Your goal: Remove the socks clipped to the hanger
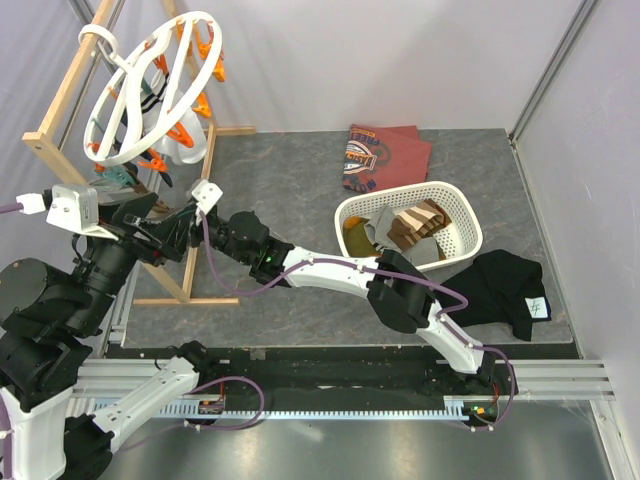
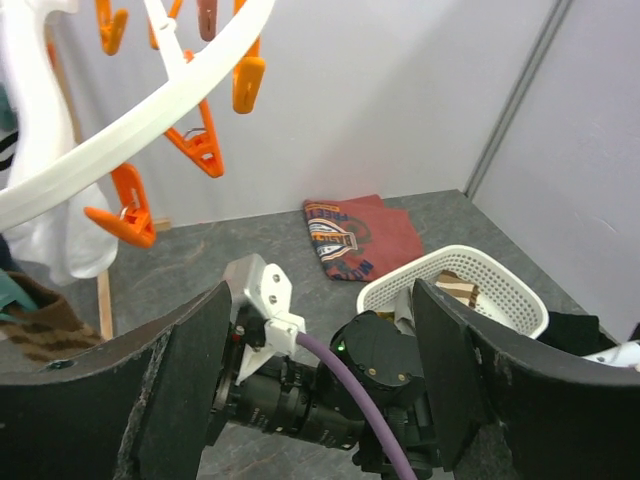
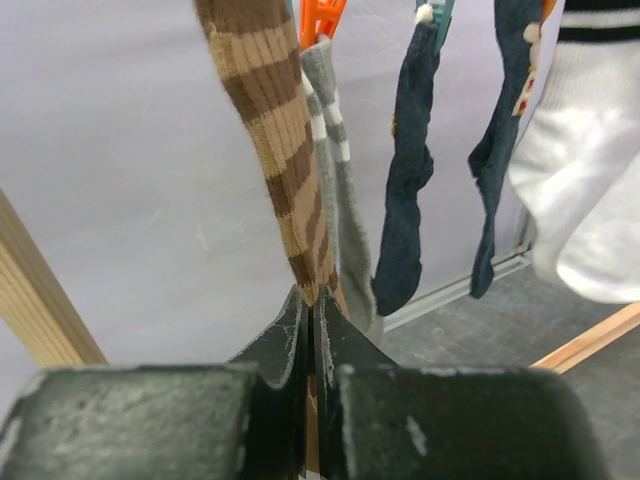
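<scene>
Pinches the brown-striped sock [image 3: 275,140] by its lower end in the closed right gripper [image 3: 312,330]; it stretches at a slant, down from a teal clip.

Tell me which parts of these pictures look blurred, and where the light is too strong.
Top view: sharp, with pale glare on the metal sheet. Left wrist view: the left fingers are soft and dark, the hanger nearly washed out. Right wrist view: the right fingers are slightly soft, the striped sock sharp.
</scene>
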Controlling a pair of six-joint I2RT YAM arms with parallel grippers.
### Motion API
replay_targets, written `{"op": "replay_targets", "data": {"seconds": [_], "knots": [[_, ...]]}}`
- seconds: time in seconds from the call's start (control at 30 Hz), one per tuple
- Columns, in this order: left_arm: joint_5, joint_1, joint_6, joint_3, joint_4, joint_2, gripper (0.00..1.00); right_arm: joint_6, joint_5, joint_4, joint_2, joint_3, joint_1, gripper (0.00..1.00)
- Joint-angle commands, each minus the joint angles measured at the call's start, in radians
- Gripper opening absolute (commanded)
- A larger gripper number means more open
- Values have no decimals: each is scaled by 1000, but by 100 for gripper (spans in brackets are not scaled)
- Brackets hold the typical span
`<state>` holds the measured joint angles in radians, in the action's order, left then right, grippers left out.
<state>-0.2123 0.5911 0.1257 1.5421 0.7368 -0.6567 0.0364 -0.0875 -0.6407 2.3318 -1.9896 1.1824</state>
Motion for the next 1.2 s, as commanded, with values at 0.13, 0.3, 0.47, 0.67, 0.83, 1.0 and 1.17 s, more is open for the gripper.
{"op": "replay_targets", "data": {"seconds": [0.13, 0.3, 0.47, 0.67, 0.83, 1.0, 1.17], "knots": [[-179, -1, -38, -4, 9, -29, 79, -27, -92, -71, -185, 159, -21, 0], [-308, 0, 43, -11, 7, -26, 77, -27, -165, -117, -345, 354, -53, 0], [-386, 0, 138, 16, 6, -53, 66, -27, -190, -116, -443, 451, -72, 0], [-479, 1, 287, -14, 3, -67, 65, -55, -233, -114, -534, 525, -73, 0], [-513, -1, 408, -36, 3, -70, 63, -50, -233, -105, -589, 574, -75, 0], [-512, -1, 486, -19, 1, -121, 60, 3, -210, -102, -649, 633, -76, 0], [-469, 0, 592, -14, -2, -141, 59, 52, -155, -106, -690, 675, -73, 0]]}}
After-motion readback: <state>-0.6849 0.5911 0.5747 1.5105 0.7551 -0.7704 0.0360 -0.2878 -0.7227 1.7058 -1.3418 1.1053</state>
